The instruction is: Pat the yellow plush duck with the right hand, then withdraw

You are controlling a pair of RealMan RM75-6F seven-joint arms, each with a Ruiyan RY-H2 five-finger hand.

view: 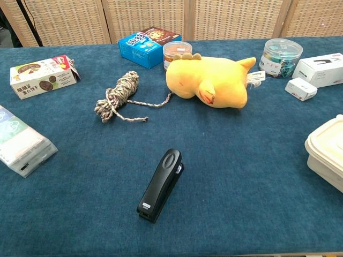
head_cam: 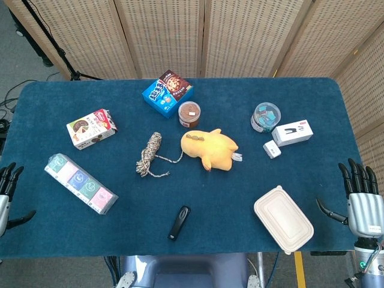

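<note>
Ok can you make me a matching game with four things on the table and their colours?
Things:
1. plush duck
2. stapler
3. cookie box
4. lunch container

Colours:
A. black
B. cream
C. yellow
D. blue

Pairs: 1-C, 2-A, 3-D, 4-B
</note>
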